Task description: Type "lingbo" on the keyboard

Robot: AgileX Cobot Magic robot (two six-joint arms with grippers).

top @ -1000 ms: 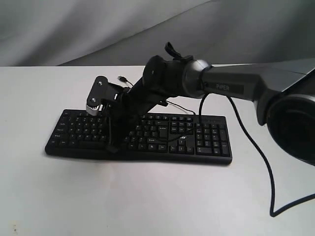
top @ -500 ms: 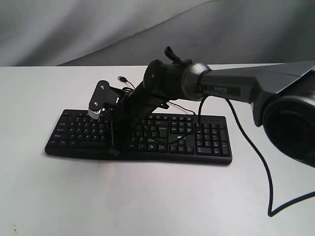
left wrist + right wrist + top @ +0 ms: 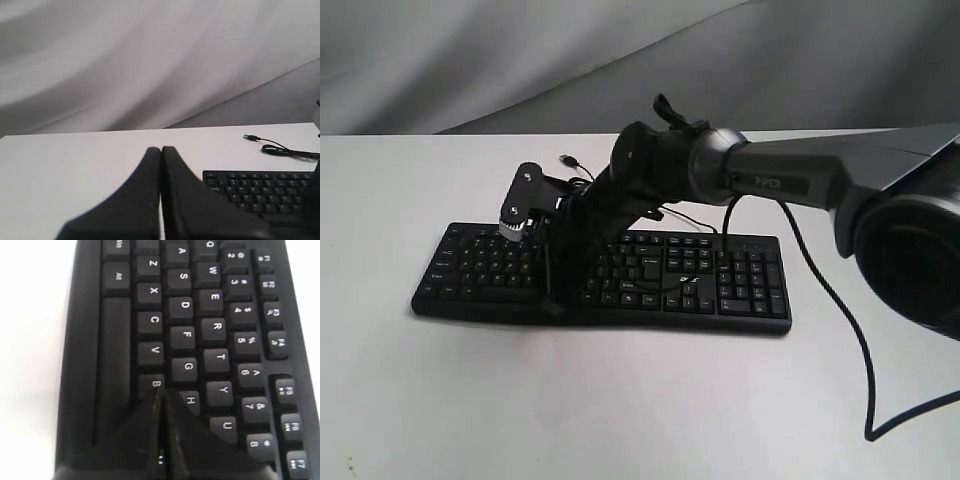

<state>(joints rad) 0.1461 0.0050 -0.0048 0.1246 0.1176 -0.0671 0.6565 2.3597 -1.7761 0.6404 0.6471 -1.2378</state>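
Right wrist view: we see the right gripper [image 3: 161, 391], jaws pressed together, its tip just beside the B key [image 3: 156, 383] of the keyboard [image 3: 117, 340] lying directly beneath

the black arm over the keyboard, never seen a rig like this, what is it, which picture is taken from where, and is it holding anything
It is a two-armed robot. The wide picture comes from a camera standing off the arms: it shows the right arm reaching over a black keyboard that lies on a white table. The other two pictures come from cameras on the wrists, each looking along its arm's jaws. The right wrist view looks down on the keys; its two black fingers are pressed together, tips by the B key and H key. The left wrist view shows that arm's fingers also shut, above the table, with the keyboard's corner and its thin cable beyond. Neither arm holds anything.
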